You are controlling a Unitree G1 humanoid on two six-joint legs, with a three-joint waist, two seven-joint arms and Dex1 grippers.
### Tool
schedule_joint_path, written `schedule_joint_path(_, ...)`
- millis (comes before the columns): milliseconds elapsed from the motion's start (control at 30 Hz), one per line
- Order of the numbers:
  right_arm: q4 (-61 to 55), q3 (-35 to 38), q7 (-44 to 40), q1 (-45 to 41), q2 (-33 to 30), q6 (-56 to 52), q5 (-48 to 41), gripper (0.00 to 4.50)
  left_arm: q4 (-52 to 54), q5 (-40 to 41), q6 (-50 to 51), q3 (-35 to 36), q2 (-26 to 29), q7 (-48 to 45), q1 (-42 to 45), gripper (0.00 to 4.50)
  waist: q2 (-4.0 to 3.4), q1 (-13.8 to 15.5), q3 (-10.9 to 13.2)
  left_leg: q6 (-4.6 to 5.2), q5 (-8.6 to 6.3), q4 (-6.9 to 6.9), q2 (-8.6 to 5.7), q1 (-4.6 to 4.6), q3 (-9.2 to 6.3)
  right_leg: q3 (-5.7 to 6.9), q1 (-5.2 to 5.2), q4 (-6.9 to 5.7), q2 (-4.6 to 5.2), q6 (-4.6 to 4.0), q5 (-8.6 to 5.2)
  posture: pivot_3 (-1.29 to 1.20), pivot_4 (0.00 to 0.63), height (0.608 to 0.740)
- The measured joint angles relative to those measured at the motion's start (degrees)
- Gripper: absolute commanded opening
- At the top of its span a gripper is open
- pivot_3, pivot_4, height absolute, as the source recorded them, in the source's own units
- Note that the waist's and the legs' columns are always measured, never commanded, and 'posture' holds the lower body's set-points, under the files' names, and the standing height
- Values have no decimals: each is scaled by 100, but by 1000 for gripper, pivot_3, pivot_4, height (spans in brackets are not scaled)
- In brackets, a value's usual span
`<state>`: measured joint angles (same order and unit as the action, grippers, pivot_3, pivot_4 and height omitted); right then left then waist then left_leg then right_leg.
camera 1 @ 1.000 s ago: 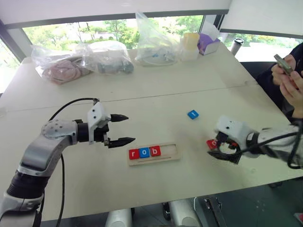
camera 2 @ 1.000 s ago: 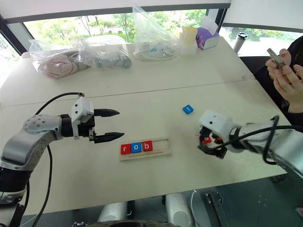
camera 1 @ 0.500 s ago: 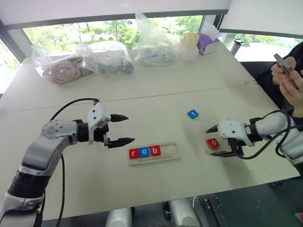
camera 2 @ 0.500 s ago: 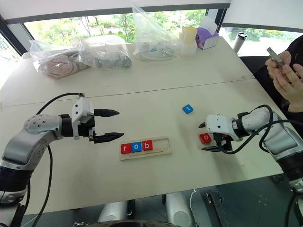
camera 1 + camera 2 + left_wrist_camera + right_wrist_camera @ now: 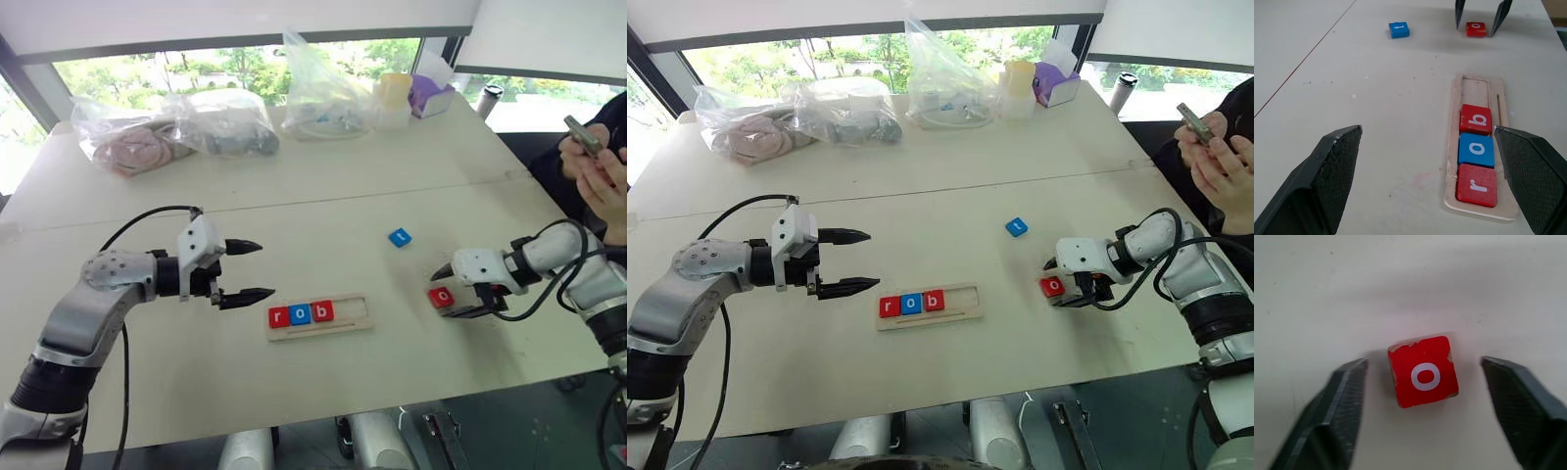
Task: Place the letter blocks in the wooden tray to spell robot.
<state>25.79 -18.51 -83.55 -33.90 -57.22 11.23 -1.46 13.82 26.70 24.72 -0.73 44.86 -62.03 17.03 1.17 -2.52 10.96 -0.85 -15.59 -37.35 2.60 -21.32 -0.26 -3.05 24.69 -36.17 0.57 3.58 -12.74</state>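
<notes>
The wooden tray (image 5: 353, 311) lies mid-table holding a red r (image 5: 278, 316), a blue o (image 5: 300, 314) and a red b (image 5: 321, 311) at its left end; its right half is bare. Just left of the tray my left gripper (image 5: 265, 269) hovers open and holds nothing. A blue t block (image 5: 399, 237) lies loose behind the tray's right end. To the right, a red o block (image 5: 1422, 372) lies flat on the table. My right gripper (image 5: 447, 294) straddles it with one finger on each side, a gap between each finger and the block, so it is open.
Clear plastic bags (image 5: 225, 117) with soft items, a yellow cup (image 5: 395, 93) and a purple box (image 5: 431, 90) line the far edge. A person's hands holding a phone (image 5: 598, 162) are at the right edge. A seam (image 5: 343, 196) crosses the table.
My right gripper has turned and sunk so that it straddles the red o block, and its fingers have narrowed toward it. The left arm has not moved.
</notes>
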Motion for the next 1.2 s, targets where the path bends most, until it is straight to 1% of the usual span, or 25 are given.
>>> schedule_joint_path(67,98,1,-26,-56,16,-6,58,1130,0,0,0,0,0,8,0,4500,0,-1,0,0,0,-4,0,1,0,-1,-1,-2,0,-2,1,0,150,740)
schedule_joint_path(167,127,31,-72,-99,78,-149,76,1119,10,1,0,0,0,27,0,4500,0,-4,0,-1,0,-6,0,2,0,-1,-2,-4,-1,-3,3,0,150,740)
schedule_joint_path(267,-237,101,-55,-91,178,-706,48,1119,31,2,0,3,2,51,-7,4500,-2,-18,1,0,0,-3,1,2,0,-2,2,-8,-2,-3,4,0,150,740)
schedule_joint_path(467,-2530,183,-4,-158,539,-2977,-663,1119,100,5,3,6,5,105,-15,4500,-7,10,3,-1,0,12,4,-7,-11,3,26,-28,-8,-2,2,0,150,740)
schedule_joint_path(567,-3228,125,214,-176,747,-3560,-709,1119,102,5,7,5,4,124,-20,4500,-6,24,3,-1,0,9,2,-11,-10,4,25,-24,-5,-1,0,0,150,740)
schedule_joint_path(633,-3558,-59,396,-163,941,-3877,-658,1119,104,5,8,5,4,130,-20,4500,-6,20,3,-1,0,5,1,-13,-6,2,24,-17,-3,0,0,0,150,740)
schedule_joint_path(800,-3720,-594,793,-83,1276,-4223,-395,1119,107,5,11,6,4,144,-21,4500,-5,15,3,-1,0,5,1,-13,-5,2,25,-17,-2,-1,0,0,150,740)
schedule_joint_path(1033,-3677,-834,1086,-71,1562,-4296,-204,1119,222,18,35,8,4,239,-54,4500,-5,4,3,-1,0,7,1,-14,-6,2,26,-17,-3,0,1,0,150,740)
schedule_joint_path(1200,-3551,-920,1151,-71,1575,-4205,-89,1119,223,23,93,8,4,250,-61,4500,-5,5,3,-1,0,7,1,-14,-6,2,25,-17,-3,0,1,0,150,740)
